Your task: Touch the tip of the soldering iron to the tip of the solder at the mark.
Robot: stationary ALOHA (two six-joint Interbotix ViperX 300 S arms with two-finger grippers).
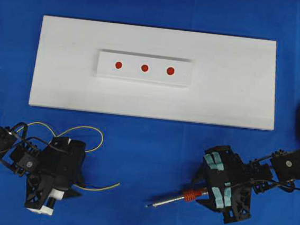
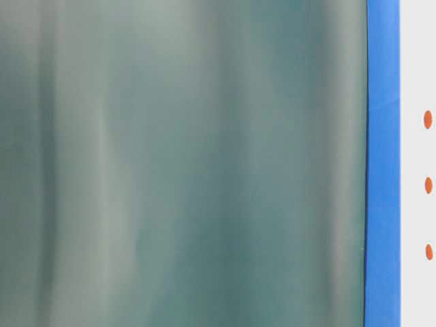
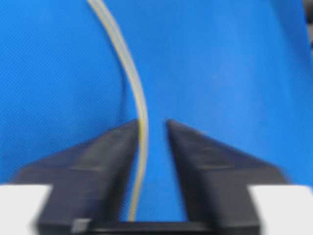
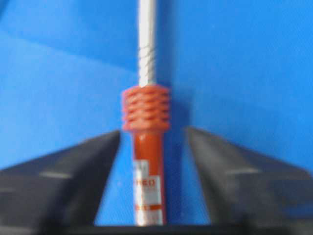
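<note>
Grasp step for both arms: close squarely so neither tool slips or rolls (the solder (image 3: 142, 122) is thin, so centre it first). Left gripper (image 3: 152, 128) has jaws apart, wire running between them, against the left jaw, not clamped. Right gripper (image 4: 152, 139) straddles the soldering iron (image 4: 148, 147) at its red handle, jaws released with gaps either side. Both arms sit low over the blue counter (image 1: 151, 155), well short of the red marks (image 1: 144, 68) on the white board (image 1: 239, 73).

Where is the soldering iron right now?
In the overhead view the soldering iron lies on the blue cloth at lower right, below the white board, its handle between the open jaws of the right pincer, tip pointing left.
</note>
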